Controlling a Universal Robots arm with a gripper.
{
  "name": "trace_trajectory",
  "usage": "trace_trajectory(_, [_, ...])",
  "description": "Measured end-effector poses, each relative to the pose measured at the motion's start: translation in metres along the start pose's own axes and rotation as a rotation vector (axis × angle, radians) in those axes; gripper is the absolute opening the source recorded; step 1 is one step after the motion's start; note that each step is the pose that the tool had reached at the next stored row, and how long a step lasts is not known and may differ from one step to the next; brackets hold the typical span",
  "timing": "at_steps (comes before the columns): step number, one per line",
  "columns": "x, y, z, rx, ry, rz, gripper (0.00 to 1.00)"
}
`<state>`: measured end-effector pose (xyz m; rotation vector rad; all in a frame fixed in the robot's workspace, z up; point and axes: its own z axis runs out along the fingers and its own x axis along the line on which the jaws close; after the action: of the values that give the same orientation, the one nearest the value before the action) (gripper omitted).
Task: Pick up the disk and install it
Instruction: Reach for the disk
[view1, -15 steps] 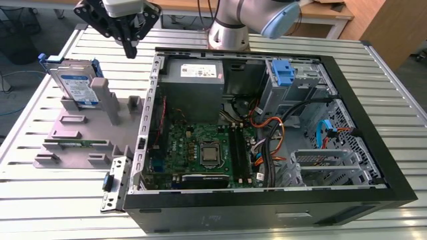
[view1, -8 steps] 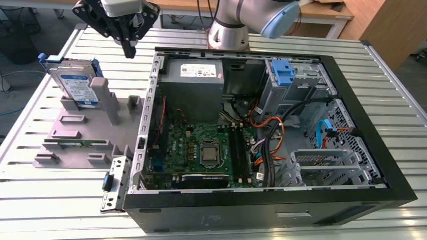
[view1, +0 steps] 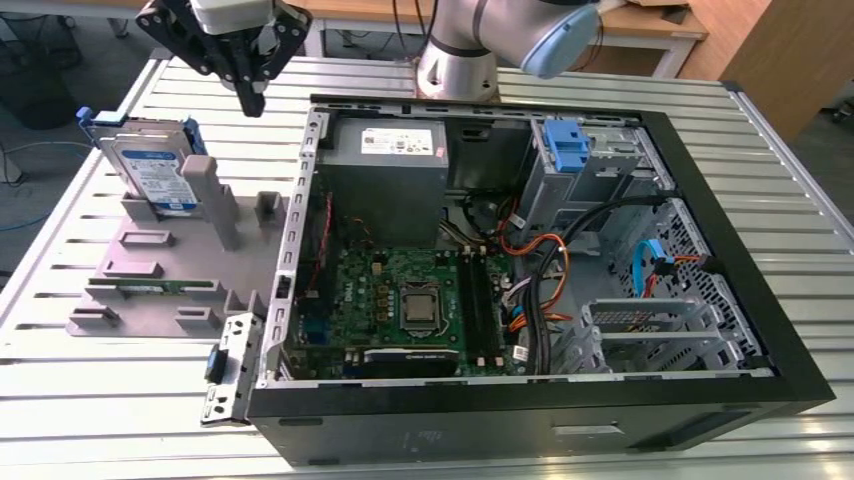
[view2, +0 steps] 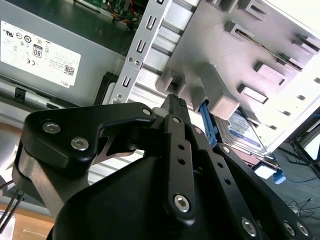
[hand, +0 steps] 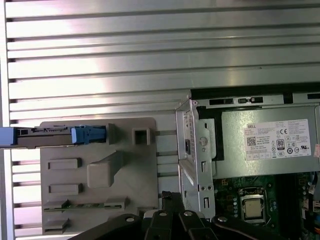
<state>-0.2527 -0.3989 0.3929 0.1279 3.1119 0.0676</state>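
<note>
One gripper (view1: 251, 98), fingers together and empty; the disk (view1: 151, 170) stands on edge in the grey fixture (view1: 147, 262), lower and toward the exterior view's left. Second wrist view: disk (view2: 246, 131) lies just past the fingertips (view2: 176, 104). First wrist view: disk (hand: 45, 135) seen edge-on, apart from the claw.

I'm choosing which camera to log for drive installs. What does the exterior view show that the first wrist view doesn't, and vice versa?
The exterior view adds the disk's labelled face as it stands upright in the grey fixture, and the blue bracket in the case's drive bay. The first wrist view adds the disk edge-on from above, with a blue caddy tab at the end nearer the case. Both show the gripper, holding nothing, the grey fixture, the power supply and the processor socket.
</note>
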Motion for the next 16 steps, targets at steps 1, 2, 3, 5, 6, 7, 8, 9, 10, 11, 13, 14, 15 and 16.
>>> trace_trajectory(1, [0.0010, -0.0001, -0.0001, 0.0001, 0.0001, 0.000, 0.11])
trace_trajectory(2, [0.0019, -0.0002, -0.0001, 0.0001, 0.0001, 0.000, 0.11])
trace_trajectory(3, [0.0030, -0.0003, -0.0001, 0.0001, 0.0001, 0.000, 0.11])
trace_trajectory(5, [0.0053, -0.0004, -0.0001, 0.0000, 0.0000, 0.000, 0.11])
trace_trajectory(6, [0.0066, -0.0005, -0.0002, 0.0001, 0.0001, 0.000, 0.11])
trace_trajectory(7, [0.0080, -0.0007, -0.0002, 0.0000, 0.0000, 0.000, 0.11])
trace_trajectory(8, [0.0094, -0.0008, -0.0002, 0.0000, 0.0000, 0.000, 0.11])
trace_trajectory(9, [0.0111, -0.0009, -0.0003, 0.0001, 0.0001, 0.000, 0.11])
trace_trajectory(10, [0.0127, -0.0010, -0.0003, 0.0000, 0.0000, 0.000, 0.11])
trace_trajectory(11, [0.0142, -0.0012, -0.0004, 0.0001, 0.0001, 0.000, 0.11])
trace_trajectory(13, [0.0154, -0.0013, -0.0003, 0.0000, 0.0000, 0.000, 0.11])
trace_trajectory(14, [0.0154, -0.0013, -0.0004, 0.0000, 0.0000, 0.000, 0.11])
trace_trajectory(15, [0.0158, -0.0013, -0.0004, 0.0000, 0.0000, 0.000, 0.11])
trace_trajectory(16, [0.0162, -0.0013, -0.0004, 0.0000, 0.0001, 0.000, 0.11])
